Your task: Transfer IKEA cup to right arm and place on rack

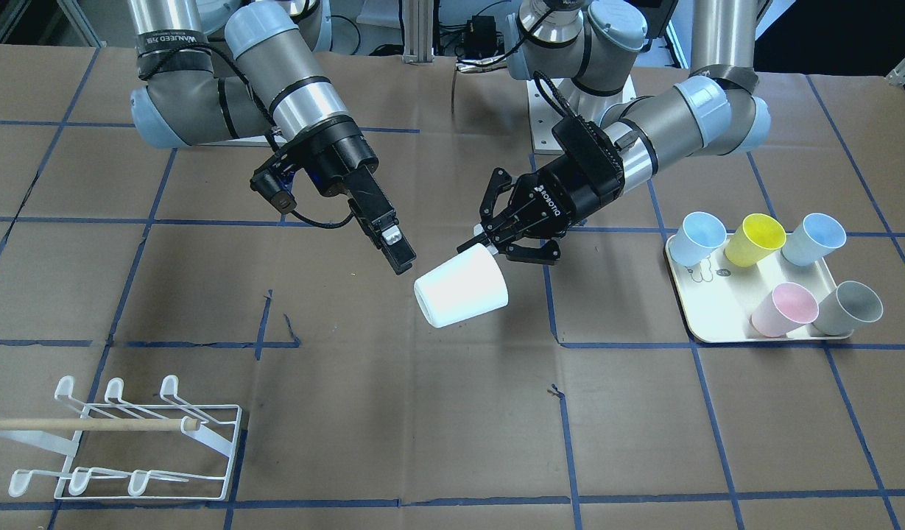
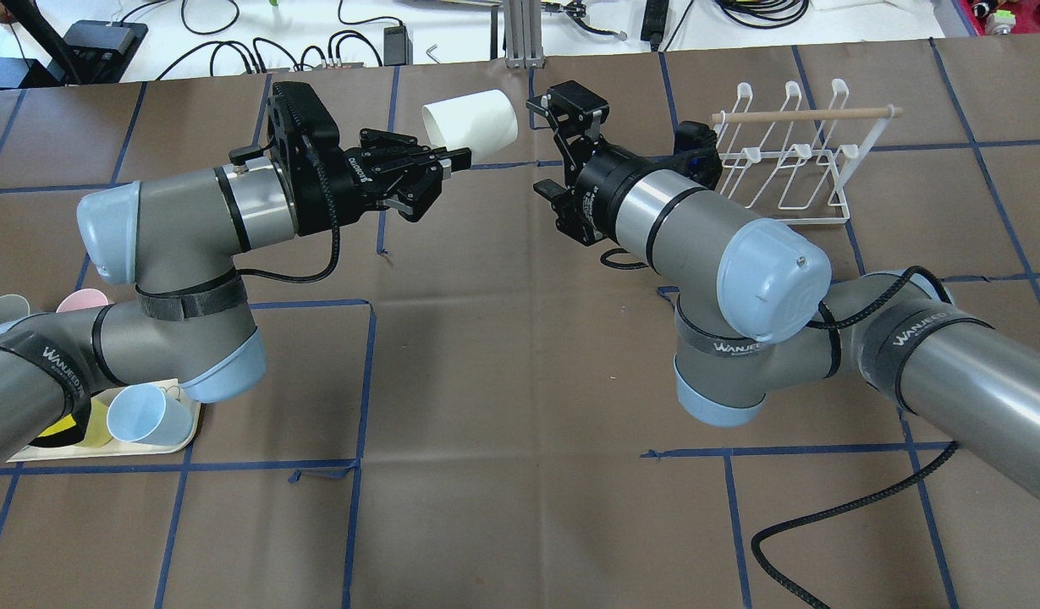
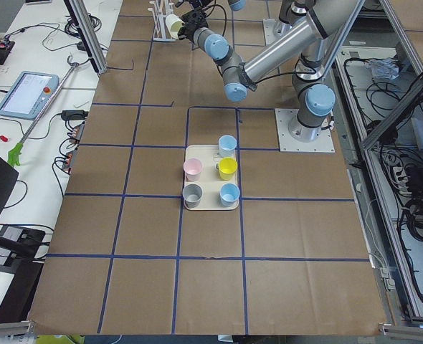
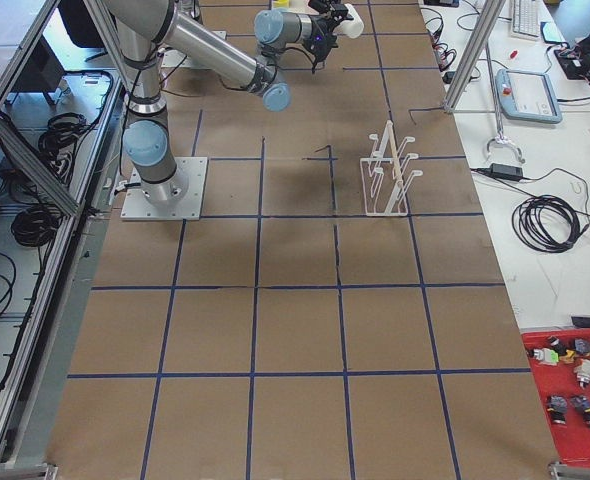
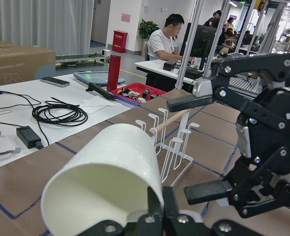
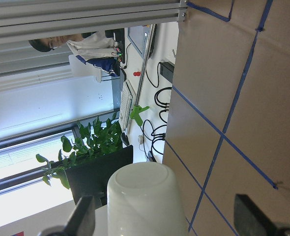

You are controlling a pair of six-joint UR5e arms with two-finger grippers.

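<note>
The left gripper [image 1: 489,237], black and ROBOTIQ-marked, had its fingers closed on the rim of the plain white tapered cup [image 1: 463,288], holding it on its side above the middle of the brown paper-covered worktop [image 1: 423,412]. The cup's closed base pointed at the right gripper [image 1: 399,259], whose long slim black fingers stood spread wide, gripping nothing, tips just beside that base. The white wire rack [image 1: 128,442] with its wooden dowel stood well apart.

A cream tray [image 1: 719,318] is sitting on the blue-taped brown table [image 1: 423,412], holding five cups. A yellow cup [image 1: 754,239] is standing between two light-blue cups [image 1: 696,237], and a pink cup [image 1: 783,309] is pairing with a grey cup [image 1: 848,308].
</note>
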